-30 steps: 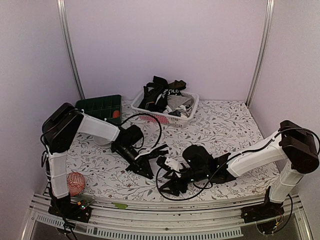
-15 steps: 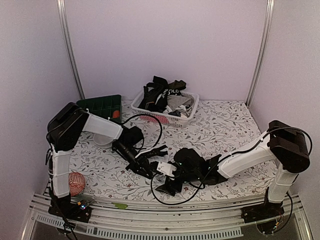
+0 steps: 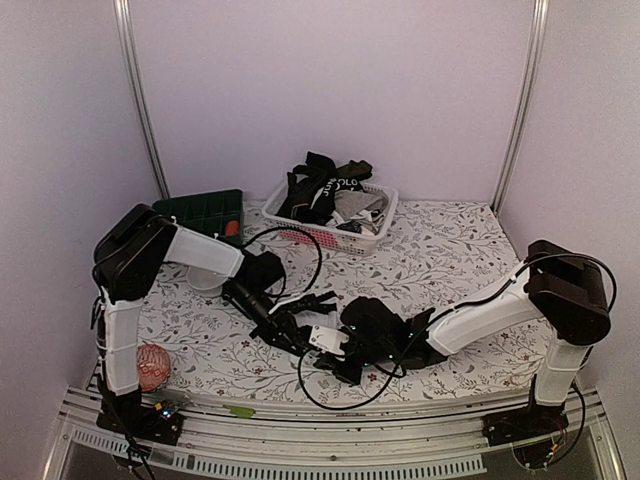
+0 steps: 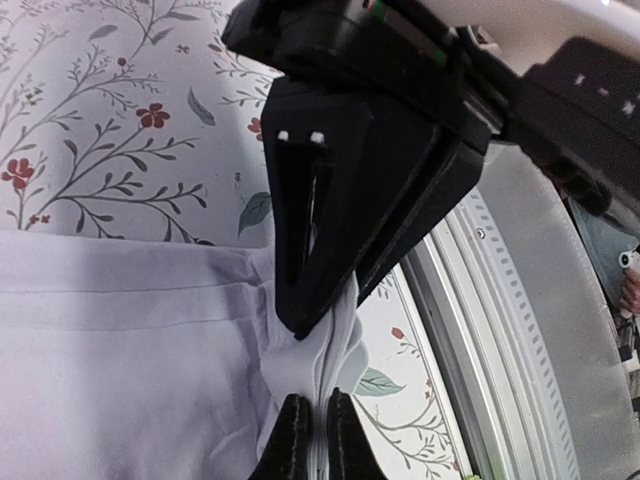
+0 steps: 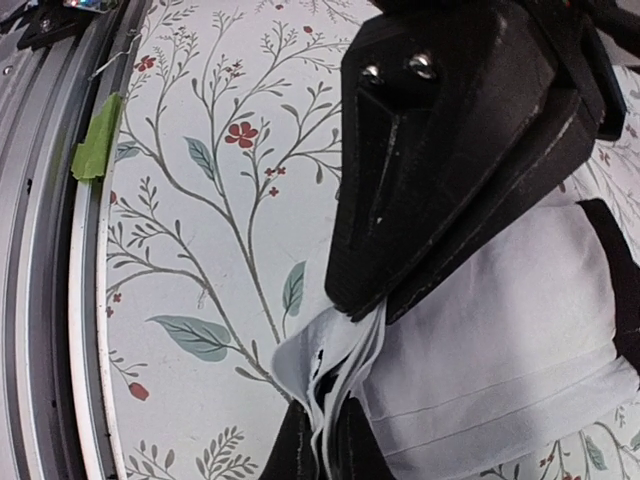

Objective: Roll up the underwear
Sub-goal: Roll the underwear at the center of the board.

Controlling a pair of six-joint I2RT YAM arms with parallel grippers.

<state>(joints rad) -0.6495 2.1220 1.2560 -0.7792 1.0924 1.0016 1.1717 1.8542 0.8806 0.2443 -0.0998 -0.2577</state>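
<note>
Left gripper (image 4: 315, 405), right gripper (image 5: 322, 415) both pinching white underwear (image 5: 500, 330) at 6 o'clock | roll looks unfinished | basket (image 3: 330, 238) pile (image 3: 325, 185) at 12 o'clock waits

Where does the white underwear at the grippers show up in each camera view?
Top external: the white underwear sits low centre, a small pale patch.
Left wrist: lower left, filling that corner.
Right wrist: lower right, folded in layers.
Shared landmark: the floral tablecloth under it, seen in all three views.
</note>
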